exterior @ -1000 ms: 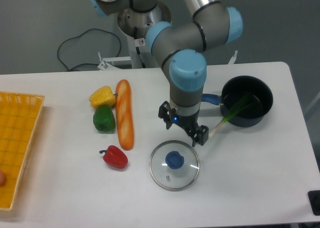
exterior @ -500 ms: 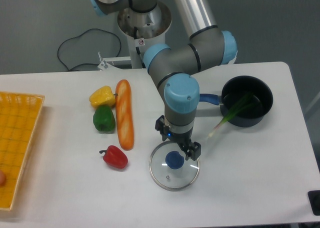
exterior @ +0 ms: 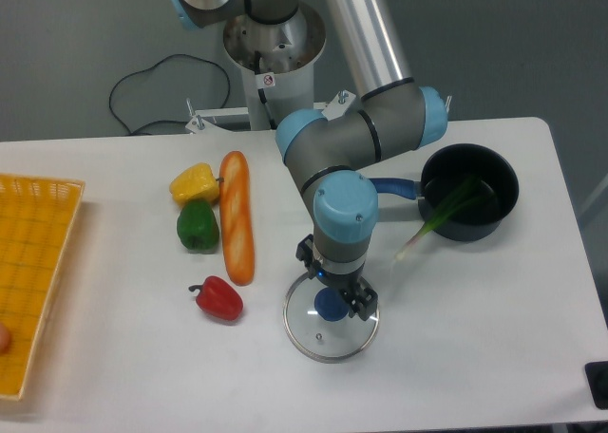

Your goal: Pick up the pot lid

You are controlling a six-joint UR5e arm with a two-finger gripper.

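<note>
Your jaws, set wide, are now closer to the pot lid (exterior: 332, 345), its blue knob (exterior: 331, 306) near their tips, making centring your next step.

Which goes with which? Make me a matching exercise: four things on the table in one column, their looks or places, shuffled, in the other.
1. Pot lid
2. Red pepper
3. Pot
4. Yellow pepper

A. Black, with a green stalk leaning in it
B. Farther from the camera than the green pepper
C. See-through, with a blue knob
D. Nearer the camera than the green pepper

Pairs: 1-C, 2-D, 3-A, 4-B
</note>
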